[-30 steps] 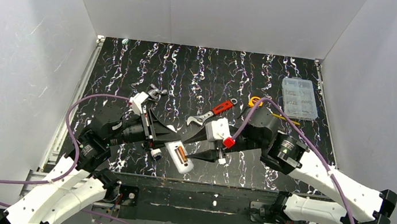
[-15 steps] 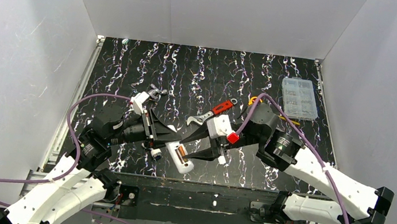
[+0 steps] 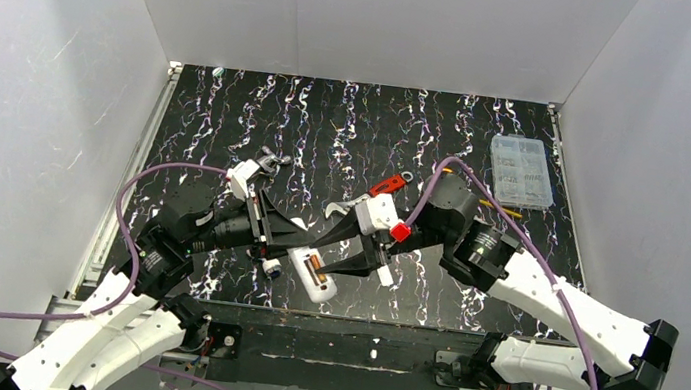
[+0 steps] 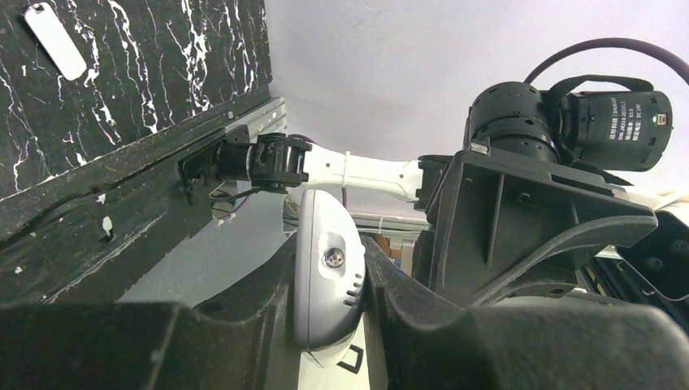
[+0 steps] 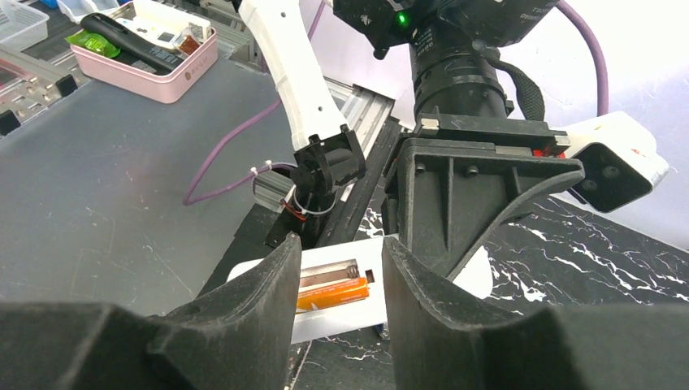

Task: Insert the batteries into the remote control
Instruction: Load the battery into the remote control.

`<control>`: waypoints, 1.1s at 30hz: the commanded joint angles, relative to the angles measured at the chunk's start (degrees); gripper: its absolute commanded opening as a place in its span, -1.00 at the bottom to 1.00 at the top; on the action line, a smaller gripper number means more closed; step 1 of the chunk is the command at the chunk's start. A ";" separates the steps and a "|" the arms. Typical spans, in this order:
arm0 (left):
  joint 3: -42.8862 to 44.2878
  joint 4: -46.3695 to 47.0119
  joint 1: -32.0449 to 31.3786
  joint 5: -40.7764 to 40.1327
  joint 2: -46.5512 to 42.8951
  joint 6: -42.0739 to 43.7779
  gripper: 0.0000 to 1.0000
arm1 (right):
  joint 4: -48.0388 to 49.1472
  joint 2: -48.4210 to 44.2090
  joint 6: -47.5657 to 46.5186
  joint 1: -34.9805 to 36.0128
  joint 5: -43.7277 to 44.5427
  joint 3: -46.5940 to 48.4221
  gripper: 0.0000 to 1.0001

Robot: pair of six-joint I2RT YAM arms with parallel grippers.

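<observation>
The remote [image 3: 321, 290] is held just above the near edge of the table [image 3: 329, 132], between the two arms, back side up with its battery recess open. One orange battery [image 3: 314, 272] lies in that recess; in the right wrist view the battery [image 5: 333, 292] sits along one side, and the slot beside it shows as a dull grey-brown strip.

The left gripper [image 3: 299, 246] is clenched on the remote — the left wrist view shows the white body [image 4: 325, 276] pinched edge-on between the two black fingers [image 4: 244, 325], with a small screw and vent slits on the face turned to the camera.

The right gripper [image 3: 325, 258] reaches in from the other side, its tips over the recess. Its jaws stand apart, released — the right wrist view shows the remote [image 5: 268, 272] and battery through the gap between the fingers [image 5: 244, 317], and nothing is pinched between them.

Just left of the remote, a small white tool with a blue tip [image 3: 268, 268] lies on the table. A flat white cover [image 4: 54, 39] lies on the black marbled surface, apart from the remote. Behind the right gripper is a red-handled wrench [image 3: 385, 186], partly hidden by it. A clear plastic box [image 3: 521, 171] sits near the far right corner, well apart from the rest.
</observation>
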 commanded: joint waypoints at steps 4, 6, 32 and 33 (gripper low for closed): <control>1.37 2.00 -0.06 2.36 -1.24 0.57 -1.00 | 3.64 1.02 0.83 -1.24 -3.77 3.44 -0.07; 1.48 1.87 -0.06 2.29 -1.40 0.57 -1.00 | 3.91 1.34 1.02 -1.29 -4.44 3.50 -0.09; 1.58 1.85 -0.04 1.38 -3.07 0.77 -1.00 | 4.41 3.95 1.18 -1.47 -4.78 2.81 -0.14; 1.46 1.98 -0.06 1.37 -3.08 0.67 -1.00 | 4.40 3.91 1.06 -1.47 -4.63 2.68 -0.14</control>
